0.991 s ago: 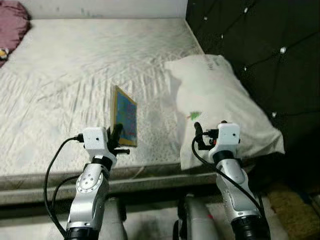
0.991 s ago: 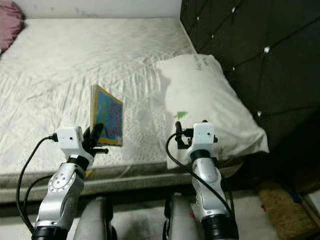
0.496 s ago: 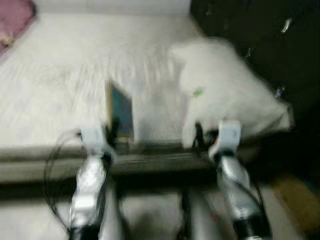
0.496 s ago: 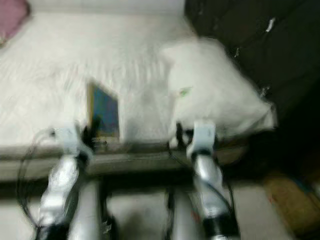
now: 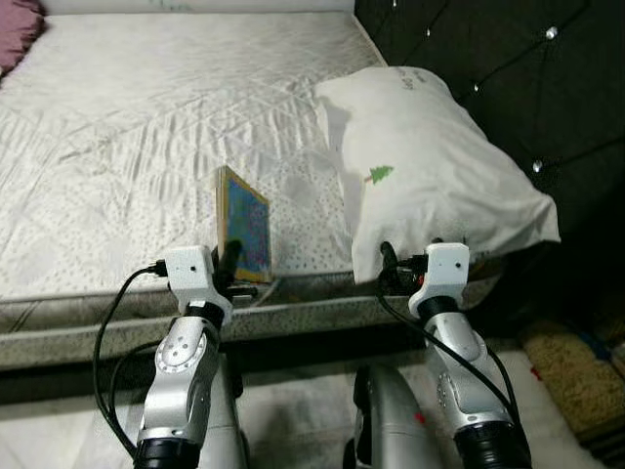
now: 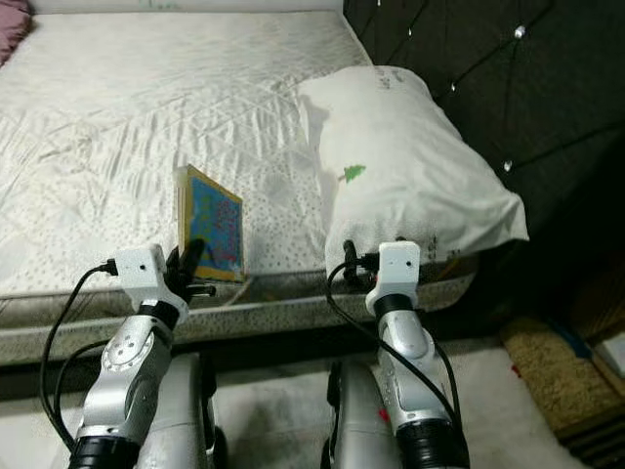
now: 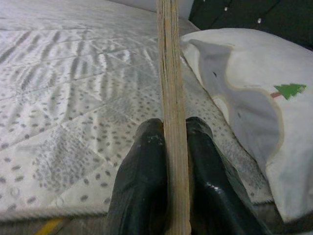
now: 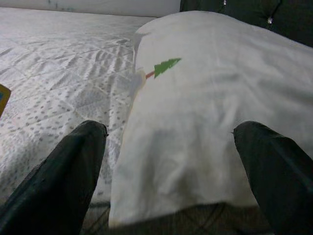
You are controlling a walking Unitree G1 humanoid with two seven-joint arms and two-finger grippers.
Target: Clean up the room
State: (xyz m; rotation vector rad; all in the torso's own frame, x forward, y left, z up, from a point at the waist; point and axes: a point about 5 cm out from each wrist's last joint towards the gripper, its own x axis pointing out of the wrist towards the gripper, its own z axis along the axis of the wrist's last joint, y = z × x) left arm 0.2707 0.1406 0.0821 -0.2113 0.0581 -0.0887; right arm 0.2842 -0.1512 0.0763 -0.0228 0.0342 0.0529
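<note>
Since a second ago the camera has dipped, while the left gripper (image 7: 173,161) clamps the book (image 5: 244,227) upright at lower centre, apparently for carrying off; the right gripper (image 8: 171,161) gapes before the pillow (image 5: 430,166).

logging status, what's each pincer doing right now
Left pincer: closed on the thin colourful picture book, held upright.
Right pincer: open, before the white pillow.

Bare quilted mattress (image 5: 146,127), white with grey speckles.
Carries a white pillow (image 5: 439,176) with a small green tree print at the end by the dark tufted headboard (image 5: 508,68); pillow's near corner overhangs the mattress edge.
</note>
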